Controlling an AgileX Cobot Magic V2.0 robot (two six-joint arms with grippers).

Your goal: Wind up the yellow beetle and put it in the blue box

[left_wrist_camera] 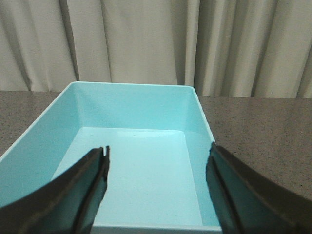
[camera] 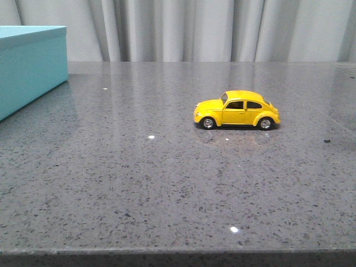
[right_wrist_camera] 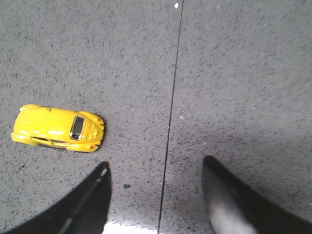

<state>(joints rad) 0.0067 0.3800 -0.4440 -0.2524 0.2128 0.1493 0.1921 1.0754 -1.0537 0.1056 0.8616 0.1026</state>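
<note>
**A:** so how far along was it? The table (camera: 167, 183) was the big grey speckled slab, and the box (camera: 28, 67) sat at its far left edge, open and with nothing in it

**B:** barely started imo. The left gripper (left_wrist_camera: 156, 195) hung over the box, spread wide, holding nothing. The right gripper (right_wrist_camera: 156, 195) was just as wide and empty, above the table near the beetle (camera: 236, 109), which stood on its wheels right of centre, well apart from the box. Winding and storing both looked undone

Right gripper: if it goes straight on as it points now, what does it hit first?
Likely bare countertop. The right gripper points down at the surface with fingers apart, and the yellow beetle lies off to one side, outside the gap. Height above the top is unclear.
</note>
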